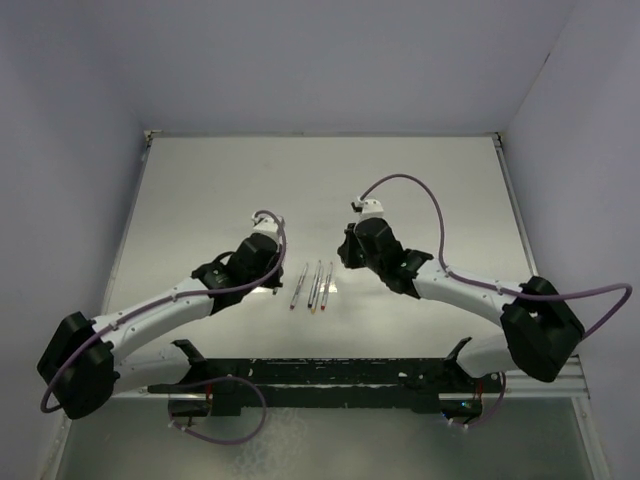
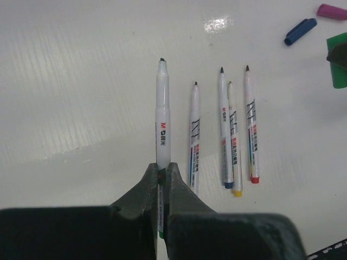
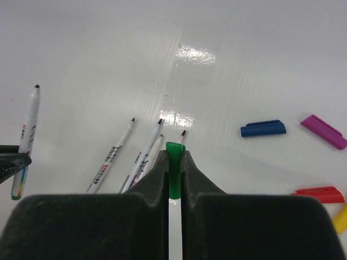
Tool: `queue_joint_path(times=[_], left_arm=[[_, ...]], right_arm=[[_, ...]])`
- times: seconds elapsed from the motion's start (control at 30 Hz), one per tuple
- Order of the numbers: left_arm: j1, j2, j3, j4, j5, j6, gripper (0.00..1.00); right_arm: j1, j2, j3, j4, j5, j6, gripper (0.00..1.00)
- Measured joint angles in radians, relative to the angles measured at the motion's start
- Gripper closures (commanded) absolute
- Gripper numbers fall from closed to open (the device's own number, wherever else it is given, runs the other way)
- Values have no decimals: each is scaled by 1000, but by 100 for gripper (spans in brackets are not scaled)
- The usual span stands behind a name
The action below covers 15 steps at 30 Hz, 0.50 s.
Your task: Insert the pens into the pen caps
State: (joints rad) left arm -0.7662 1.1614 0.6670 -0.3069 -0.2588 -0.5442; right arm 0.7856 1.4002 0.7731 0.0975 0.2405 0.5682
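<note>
Two white robot arms with black joints reached in from the near edge of a glossy white tabletop (image 1: 300, 180), each trailing a thin purple cable. The left arm (image 1: 160, 305) stretched low and slantwise toward the middle. The right arm (image 1: 450, 285) bent inward from the other side, so the two wrists faced each other across a small gap.

The left hand (image 2: 162, 168) was closed on the green pen (image 2: 162, 108), its two dark, matte, wedge-shaped fingers pinching the lower barrel. The pen was a slim, smooth, silvery-white cylinder with printed lettering. Its dark pointed tip aimed away from the hand, and a green band marked its rear end behind the fingers.

The right hand (image 3: 174, 155) was clamped on the green cap (image 3: 174, 179), a short glossy plastic piece standing upright between the fingertips, its top just above them.

Four other pens (image 2: 224, 130) lay flat on the tabletop between the two hands, nearly parallel, uncapped, tips pointing the same way. Three showed blue, yellow and red ends, and the blue- and yellow-ended ones touched.

The loose caps lay off to the right hand's side. A blue cap (image 3: 263, 128) and a purple cap (image 3: 323, 131) sat near each other. A red cap (image 3: 319, 194) sat just beside a yellow cap (image 3: 340, 216) at the edge of the right wrist view. All were stubby and smooth.
</note>
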Motion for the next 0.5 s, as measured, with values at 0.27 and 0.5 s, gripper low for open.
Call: queue_joint_path(times=[0.27, 0.5], left_arm=[[0, -144, -119, 217, 86, 51, 100], [-5, -143, -149, 400, 179, 76, 100]], right_arm=[[-1, -162, -127, 227, -32, -40, 100], [-15, -290, -274, 506, -74, -48, 100]])
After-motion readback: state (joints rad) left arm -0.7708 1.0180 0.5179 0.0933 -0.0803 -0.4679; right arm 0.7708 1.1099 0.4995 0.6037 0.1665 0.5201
